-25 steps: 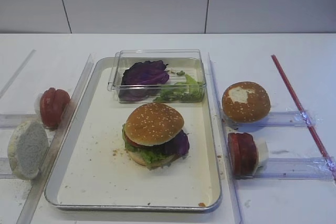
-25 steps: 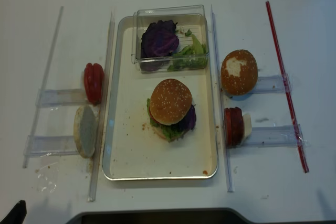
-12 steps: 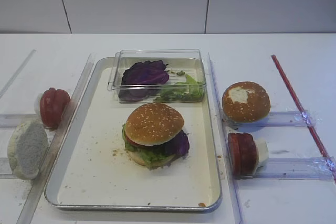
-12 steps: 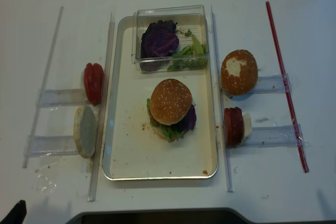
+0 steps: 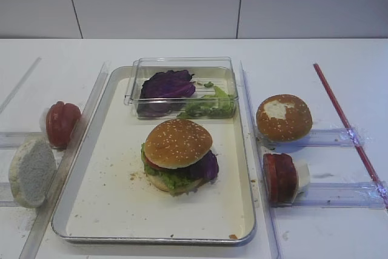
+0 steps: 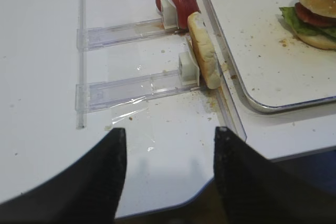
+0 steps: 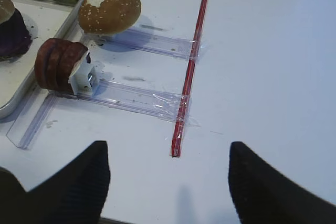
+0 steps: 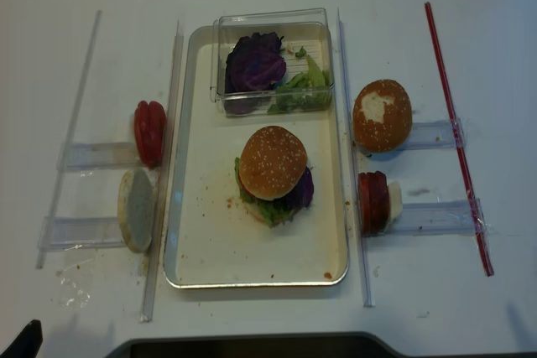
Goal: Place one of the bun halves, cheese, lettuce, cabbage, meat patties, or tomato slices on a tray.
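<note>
Right pincer [image 7: 167, 182]: black, ribbed fingers [image 7: 73, 182]. Left pincer [image 6: 167, 174]: black.

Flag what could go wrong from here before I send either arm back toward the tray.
The sesame bun top caps a tall stack on the tray, with lettuce and purple cabbage overhanging; a nudge could topple it. The clear plastic box sits on the tray's far end, close behind the stack, and might get bumped. The pale bun half stands on edge against a clear guide rail, so it could tip over.
</note>
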Controlling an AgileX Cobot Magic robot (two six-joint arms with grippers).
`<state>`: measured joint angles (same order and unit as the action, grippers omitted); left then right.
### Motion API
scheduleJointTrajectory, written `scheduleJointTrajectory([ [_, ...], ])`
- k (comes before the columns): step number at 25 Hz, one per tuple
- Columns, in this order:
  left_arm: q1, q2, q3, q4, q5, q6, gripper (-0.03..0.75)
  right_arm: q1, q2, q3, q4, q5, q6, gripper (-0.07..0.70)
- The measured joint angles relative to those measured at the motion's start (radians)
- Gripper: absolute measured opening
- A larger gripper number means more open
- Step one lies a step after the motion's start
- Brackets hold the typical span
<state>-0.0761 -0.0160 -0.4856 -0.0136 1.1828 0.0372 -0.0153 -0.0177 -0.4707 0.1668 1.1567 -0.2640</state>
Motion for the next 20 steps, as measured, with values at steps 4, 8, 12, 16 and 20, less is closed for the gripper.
scheduleJointTrajectory([
  [4, 0.0, 0.0, 0.0, 0.0, 0.0, 0.0, 0.358, 0.0, 0.0, 0.0, 0.0, 0.0, 0.0, 0.507],
  [8, 0.0, 0.0, 0.0, 0.0, 0.0, 0.0, 0.358, 0.0, 0.0, 0.0, 0.0, 0.0, 0.0, 0.507],
  [12, 0.0, 0.0, 0.0, 0.0, 0.0, 0.0, 0.358, 0.0, 0.0, 0.0, 0.0, 0.0, 0.0, 0.507],
  [16, 0.0, 0.0, 0.0, 0.0, 0.0, 0.0, 0.358, 0.0, 0.0, 0.0, 0.0, 0.0, 0.0, 0.507],
  [20, 0.0, 0.0, 0.0, 0.0, 0.0, 0.0, 0.358, 0.0, 0.0, 0.0, 0.0, 0.0, 0.0, 0.507],
])
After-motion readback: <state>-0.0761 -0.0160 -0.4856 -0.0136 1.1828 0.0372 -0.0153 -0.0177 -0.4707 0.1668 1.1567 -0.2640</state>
